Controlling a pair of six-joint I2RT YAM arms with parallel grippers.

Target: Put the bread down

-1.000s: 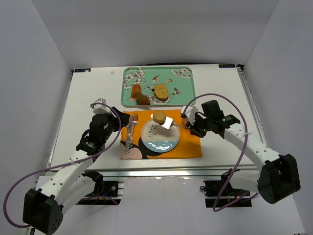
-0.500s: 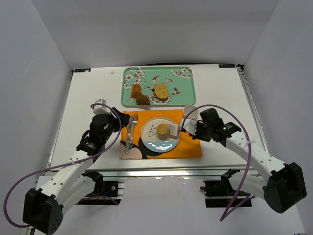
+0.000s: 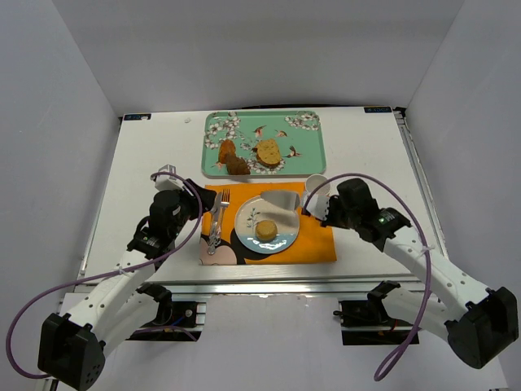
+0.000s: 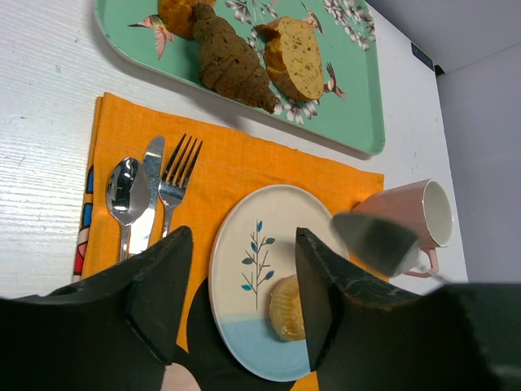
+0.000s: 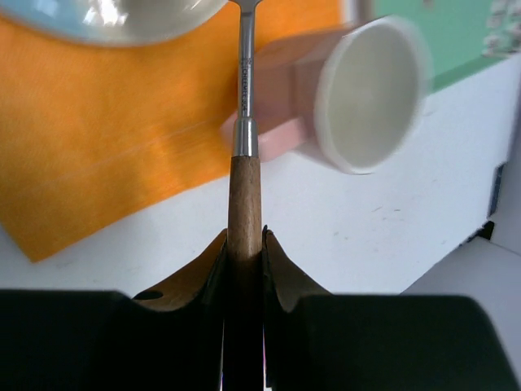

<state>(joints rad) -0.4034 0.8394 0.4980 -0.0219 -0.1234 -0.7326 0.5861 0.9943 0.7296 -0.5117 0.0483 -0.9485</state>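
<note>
The bread, a small round tan bun, lies on the white and blue plate on the orange placemat; it also shows in the left wrist view. My right gripper is shut on the wooden handle of a metal spatula. The spatula blade hangs empty over the plate's far rim. My left gripper is open and empty, left of the plate above the cutlery.
A green tray at the back holds a brown-crusted slice and dark brown chunks. A pink cup lies by the spatula. A fork, knife and spoon lie on the placemat.
The right gripper carried the bread on the spatula over the plate, then drew back right. The bread slid off and now lies on the plate. The left arm has not moved.
</note>
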